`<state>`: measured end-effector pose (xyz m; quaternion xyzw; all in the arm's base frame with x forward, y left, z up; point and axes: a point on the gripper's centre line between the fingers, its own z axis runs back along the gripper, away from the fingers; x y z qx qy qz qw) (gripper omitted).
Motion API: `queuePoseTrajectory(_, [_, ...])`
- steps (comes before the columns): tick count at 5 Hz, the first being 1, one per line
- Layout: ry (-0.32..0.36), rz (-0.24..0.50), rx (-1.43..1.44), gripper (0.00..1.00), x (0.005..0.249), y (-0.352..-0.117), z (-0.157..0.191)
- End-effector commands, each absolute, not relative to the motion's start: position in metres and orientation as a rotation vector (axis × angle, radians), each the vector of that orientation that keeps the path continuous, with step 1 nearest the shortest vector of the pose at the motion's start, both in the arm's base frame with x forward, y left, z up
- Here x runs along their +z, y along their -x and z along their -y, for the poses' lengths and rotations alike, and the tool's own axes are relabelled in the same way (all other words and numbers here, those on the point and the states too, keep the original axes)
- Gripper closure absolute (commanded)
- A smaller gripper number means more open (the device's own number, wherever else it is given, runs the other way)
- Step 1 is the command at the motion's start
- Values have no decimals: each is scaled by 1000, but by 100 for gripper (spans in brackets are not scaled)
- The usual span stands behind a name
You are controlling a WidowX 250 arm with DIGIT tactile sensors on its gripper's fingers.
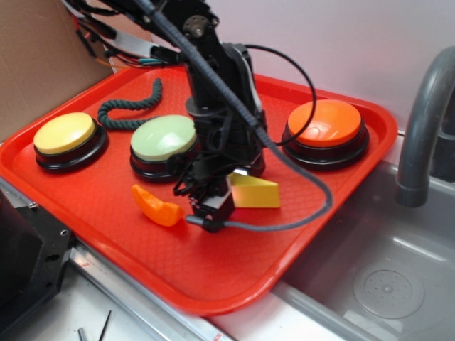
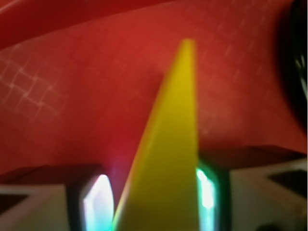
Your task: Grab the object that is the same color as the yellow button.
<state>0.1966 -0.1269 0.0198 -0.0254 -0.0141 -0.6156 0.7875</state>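
Gripper (image 1: 217, 202) low on the red tray (image 1: 106, 241), one yellow wedge (image 2: 166, 159) between its two fingers (image 2: 96, 204), seemingly pinched though the wrist view is blurry, three buttons behind, yellow button (image 1: 65, 133), green (image 1: 163, 137), orange (image 1: 324, 122), one orange curved piece (image 1: 156, 206) just left.

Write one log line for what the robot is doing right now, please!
phase: grasping | end effector: fingers on both sides of yellow wedge | wedge: on red tray | yellow button: untouched
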Motion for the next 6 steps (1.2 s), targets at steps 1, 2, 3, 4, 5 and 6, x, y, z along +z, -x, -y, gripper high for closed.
queuePoseTrajectory(1, [58,163,-1146,100,61,-179,112])
queuePoseTrajectory(2, [57,165,-1145,100,88,-193,123])
queuePoseTrajectory(3, [54,138,-1104,100,113,-211,146])
queuePoseTrajectory(4, [135,186,-959,100,144,-205,157])
queuePoseTrajectory(5, [151,232,-781,100,165,-188,161])
queuePoseTrajectory(6, [138,266,-698,100,176,-172,166])
